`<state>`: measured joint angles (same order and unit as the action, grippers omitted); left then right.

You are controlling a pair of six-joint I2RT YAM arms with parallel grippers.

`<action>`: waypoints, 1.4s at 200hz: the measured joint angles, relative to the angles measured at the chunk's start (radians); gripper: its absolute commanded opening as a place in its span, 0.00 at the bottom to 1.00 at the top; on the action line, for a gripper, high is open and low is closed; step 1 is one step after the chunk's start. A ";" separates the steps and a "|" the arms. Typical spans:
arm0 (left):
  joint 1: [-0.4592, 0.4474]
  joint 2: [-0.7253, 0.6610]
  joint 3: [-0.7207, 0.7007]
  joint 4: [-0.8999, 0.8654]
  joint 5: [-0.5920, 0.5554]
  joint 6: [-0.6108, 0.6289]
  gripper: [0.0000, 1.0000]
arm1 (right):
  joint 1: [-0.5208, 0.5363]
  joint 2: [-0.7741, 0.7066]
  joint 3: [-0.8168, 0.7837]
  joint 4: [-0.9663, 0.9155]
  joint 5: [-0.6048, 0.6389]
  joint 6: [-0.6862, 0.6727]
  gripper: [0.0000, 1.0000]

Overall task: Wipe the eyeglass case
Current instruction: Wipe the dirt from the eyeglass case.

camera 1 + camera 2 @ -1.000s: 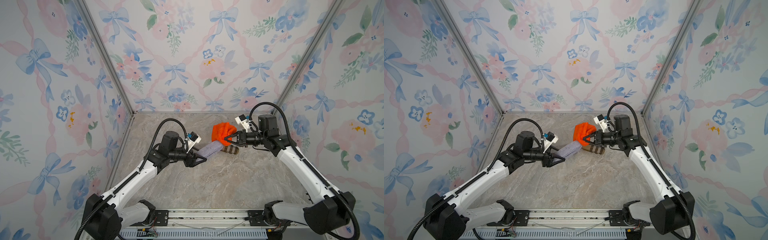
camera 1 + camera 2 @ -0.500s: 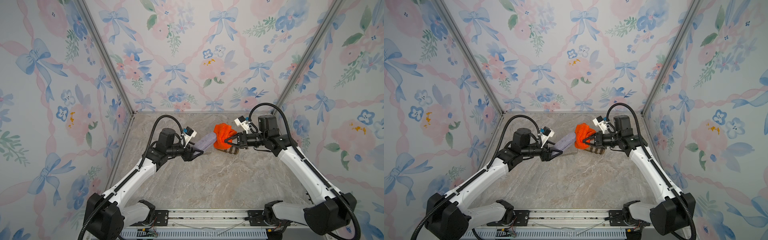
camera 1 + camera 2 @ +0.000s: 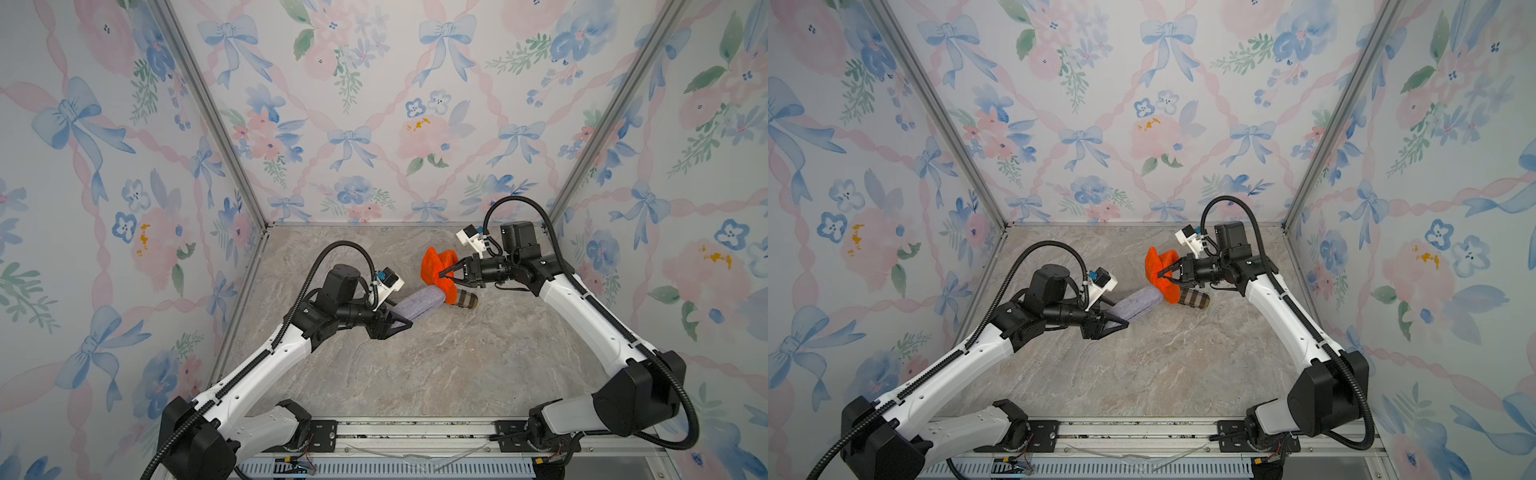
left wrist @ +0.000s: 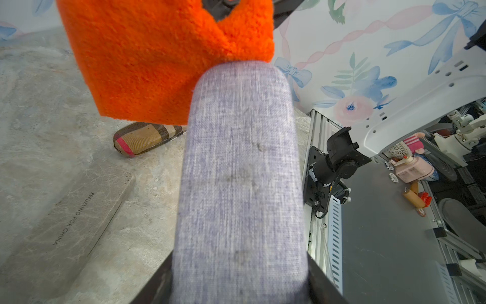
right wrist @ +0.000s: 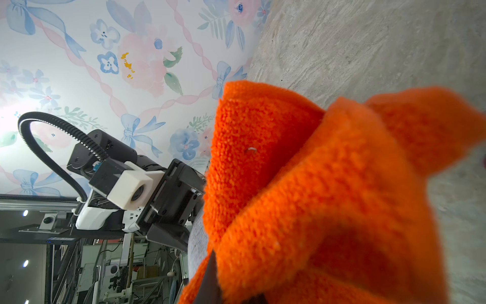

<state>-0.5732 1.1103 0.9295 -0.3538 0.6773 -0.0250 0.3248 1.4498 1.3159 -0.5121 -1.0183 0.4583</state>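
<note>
Eyeglass case (image 3: 417, 304), whereabouts? (DESK)

Held up off the worktop (image 3: 415, 374) near the middle, slanting toward the back right. Lavender-grey weave, shown close in the left wrist view (image 4: 242, 184). (PHOTOGRAPHER)

Gripped how? (DESK)

Clamped at the near end by the left gripper (image 3: 400, 321), with jaws pressed against both sides of the eyeglass case. Met at the far end by an orange cloth (image 3: 434, 266), bunched and pinched in the right gripper (image 3: 444, 273), with jaws squeezed together on the pile. Hanging against the tip of the case in both top views. (PHOTOGRAPHER)

Anything underneath? (DESK)

Plaid case (image 3: 465, 298), tan with dark stripes and a pink patch, lying flat on the worktop just beyond the cloth and partly hidden by it. Touched by the cloth or not: cannot tell. (PHOTOGRAPHER)

Edges, room to move? (DESK)

Back wall (image 3: 374, 166) near, behind the right gripper. Left side wall (image 3: 124, 249) near the left arm's elbow. Wide bare stretch of marbled worktop between the two arms, running down to the front rail (image 3: 415, 430). (PHOTOGRAPHER)
</note>
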 measured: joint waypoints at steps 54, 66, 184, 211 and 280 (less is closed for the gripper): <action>0.052 0.023 0.000 -0.019 0.005 0.027 0.10 | 0.014 -0.003 -0.046 0.068 0.001 0.006 0.00; 0.065 0.031 0.000 -0.019 0.004 0.026 0.09 | 0.014 -0.028 -0.064 0.068 -0.001 0.005 0.00; 0.110 0.027 0.069 0.426 0.122 -0.555 0.11 | 0.035 -0.544 -0.372 0.318 0.189 0.116 0.00; 0.069 0.016 0.067 0.502 0.122 -0.683 0.11 | 0.219 -0.531 -0.391 0.483 0.329 0.106 0.00; 0.000 -0.002 0.042 0.607 0.005 -0.800 0.11 | 0.336 -0.388 -0.352 0.719 0.425 0.050 0.00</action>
<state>-0.5735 1.1080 0.9710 0.2527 0.6819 -0.8249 0.6609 1.0618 0.9634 0.2066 -0.5938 0.5079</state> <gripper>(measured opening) 0.590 0.087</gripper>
